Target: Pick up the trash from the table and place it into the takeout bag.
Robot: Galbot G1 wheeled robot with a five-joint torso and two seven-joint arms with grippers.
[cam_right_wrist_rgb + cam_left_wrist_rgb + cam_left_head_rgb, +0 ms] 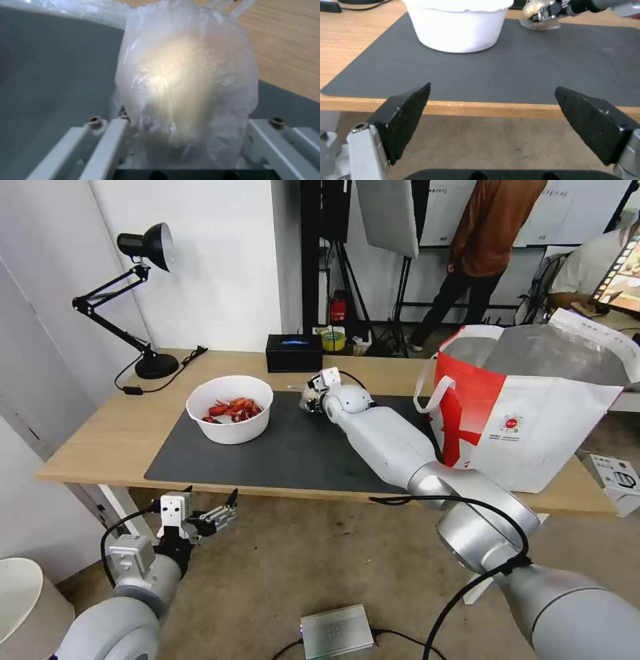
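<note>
My right gripper (311, 397) reaches over the table (113, 437) to the far edge of the dark mat (280, 453). It is closing on the small clear bag (186, 82), which holds a whitish lump and hides the fingertips. From the left wrist view the bag (536, 23) sits low on the mat (506, 70). The white bowl of red crayfish shells (230, 410) stands at the mat's left end. The takeout bag (533, 413) stands open at the table's right end. Below the table's front edge, my left gripper (223, 511) is open and empty, facing the bowl (458, 25).
A black box (293, 352) sits at the table's back edge, and a yellow tape roll beyond it. A black desk lamp (143, 300) stands at the back left. On the floor lie a silver box (337, 632) and a small white carton (617, 480).
</note>
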